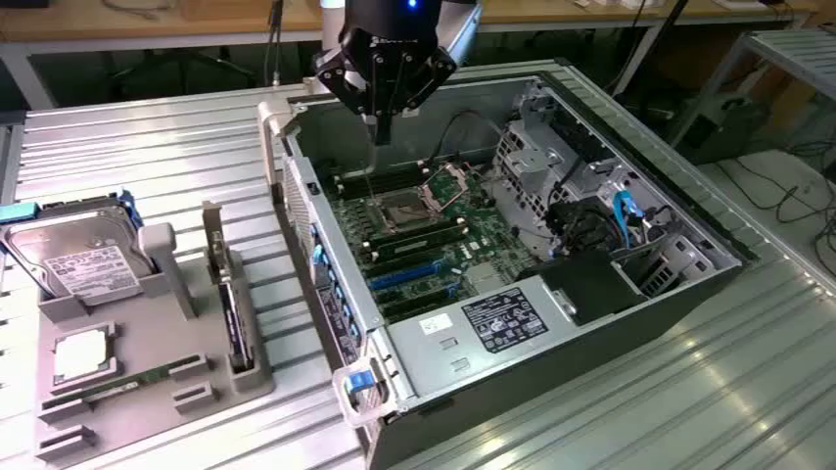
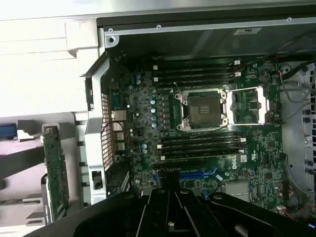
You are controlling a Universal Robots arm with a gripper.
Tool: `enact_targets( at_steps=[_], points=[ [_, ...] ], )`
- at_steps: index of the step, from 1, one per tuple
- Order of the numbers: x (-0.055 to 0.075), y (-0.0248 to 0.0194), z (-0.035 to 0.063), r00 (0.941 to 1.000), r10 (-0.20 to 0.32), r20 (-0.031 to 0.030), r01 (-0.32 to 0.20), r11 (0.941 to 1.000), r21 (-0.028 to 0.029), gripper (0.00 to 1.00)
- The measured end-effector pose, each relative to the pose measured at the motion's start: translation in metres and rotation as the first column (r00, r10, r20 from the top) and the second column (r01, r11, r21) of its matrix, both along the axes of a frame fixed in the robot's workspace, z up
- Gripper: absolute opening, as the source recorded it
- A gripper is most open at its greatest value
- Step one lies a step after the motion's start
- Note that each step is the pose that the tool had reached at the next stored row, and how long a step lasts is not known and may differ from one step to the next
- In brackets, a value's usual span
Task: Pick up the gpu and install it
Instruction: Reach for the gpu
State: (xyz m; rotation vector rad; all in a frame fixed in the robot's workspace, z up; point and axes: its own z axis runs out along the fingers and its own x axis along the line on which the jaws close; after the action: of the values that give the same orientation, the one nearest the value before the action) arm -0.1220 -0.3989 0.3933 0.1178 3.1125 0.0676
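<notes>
Ribbed metal worktop (image 1: 144, 166) carrying an open computer case (image 1: 614, 333). My pincer (image 1: 382, 132) hangs over the motherboard (image 1: 438, 245), shut and empty. The gpu (image 1: 235, 308) stands on edge in its grey holder (image 1: 144, 387) at the exterior view's left, which I judge leaves its top edge free for grasping.

Ribbed metal table (image 1: 144, 157): open computer case (image 1: 523, 387) (on its side), grey parts holder (image 1: 176, 367) beside.

Dark gpu (image 1: 235, 318) stands edgewise in holder.

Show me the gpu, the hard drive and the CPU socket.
gpu (image 1: 235, 318): exterior view, dark upper edge of the card.
hard drive (image 1: 81, 266): exterior view, its label.
CPU socket (image 2: 204, 105): wrist view, its centre.
</notes>
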Motion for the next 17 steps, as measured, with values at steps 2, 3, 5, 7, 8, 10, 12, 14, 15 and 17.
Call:
enact_targets(
  at_steps=[2,3,5,7,8,10,12,14,15,17],
  points=[
    [-0.004,-0.0001,0.0,1.0,0.0,0.0,0.0,1.0,0.0,0.11],
    [-0.006,-0.0002,0.0,1.0,0.0,0.0,0.0,1.0,0.0,0.11],
    [-0.009,-0.0005,0.0,1.0,0.0,0.0,0.0,1.0,0.0001,0.11],
    [-0.011,-0.0006,0.0,1.0,0.0,0.0,0.0,1.0,0.0001,0.11],
    [-0.012,-0.0007,0.0,1.0,0.0,0.0,0.0,1.0,0.0,0.11],
    [-0.014,-0.0008,0.0,1.0,0.0,0.0,0.0,1.0,0.0,0.11],
    [-0.016,-0.001,0.0,1.0,0.0,0.0,0.0,1.0,0.0,0.11],
    [-0.019,-0.0013,0.0,1.0,0.0,0.0,0.0,1.0,0.0,0.11],
    [-0.02,-0.0014,0.0,1.0,0.0,0.0,0.0,1.0,0.0,0.11],
    [-0.022,-0.0015,0.0,1.0,0.0,0.0001,0.0,1.0,0.0,0.11]
  ],
)
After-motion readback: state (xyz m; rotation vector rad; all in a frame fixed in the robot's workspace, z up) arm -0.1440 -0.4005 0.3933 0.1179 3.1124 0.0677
